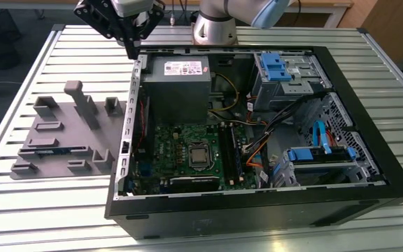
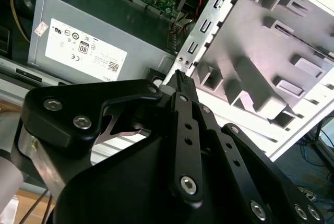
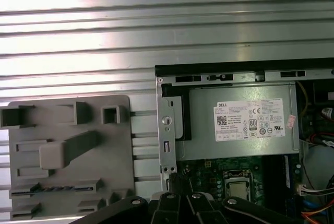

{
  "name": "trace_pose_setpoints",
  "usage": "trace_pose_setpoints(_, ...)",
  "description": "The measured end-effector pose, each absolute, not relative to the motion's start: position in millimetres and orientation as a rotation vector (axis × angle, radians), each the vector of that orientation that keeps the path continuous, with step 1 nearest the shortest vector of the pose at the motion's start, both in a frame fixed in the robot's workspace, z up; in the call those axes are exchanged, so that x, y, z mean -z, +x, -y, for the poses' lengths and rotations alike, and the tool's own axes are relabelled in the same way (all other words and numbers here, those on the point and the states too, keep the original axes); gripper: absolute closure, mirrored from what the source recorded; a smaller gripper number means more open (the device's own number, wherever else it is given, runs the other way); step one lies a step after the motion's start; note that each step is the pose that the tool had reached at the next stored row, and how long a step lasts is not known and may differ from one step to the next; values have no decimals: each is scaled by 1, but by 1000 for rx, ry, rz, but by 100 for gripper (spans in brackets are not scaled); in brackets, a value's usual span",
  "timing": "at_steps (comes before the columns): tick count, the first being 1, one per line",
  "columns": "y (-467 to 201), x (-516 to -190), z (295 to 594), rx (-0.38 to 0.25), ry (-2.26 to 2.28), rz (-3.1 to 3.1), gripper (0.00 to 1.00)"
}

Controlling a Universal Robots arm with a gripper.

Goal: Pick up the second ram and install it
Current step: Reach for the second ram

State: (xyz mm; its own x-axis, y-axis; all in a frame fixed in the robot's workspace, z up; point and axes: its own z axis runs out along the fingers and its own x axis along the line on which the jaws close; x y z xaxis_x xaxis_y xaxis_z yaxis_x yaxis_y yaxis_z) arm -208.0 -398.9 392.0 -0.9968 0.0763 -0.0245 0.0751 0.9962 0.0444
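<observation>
Over the computer case's far left corner, the jaws are hanging closed, empty. The second ram is lying in the tray toward the exterior view's left edge; hanging still, they are well clear of it.

Ribbed silver metal table, a grey plastic holder tray lies flat on it toward the exterior view's left, an open black computer case lies on its side just beside the tray, the arm's base stands at the far edge.
</observation>
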Motion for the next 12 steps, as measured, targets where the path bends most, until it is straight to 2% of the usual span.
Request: trace_pose_setpoints(12, -218, -392, 399, -68, 118, -3113, 89)
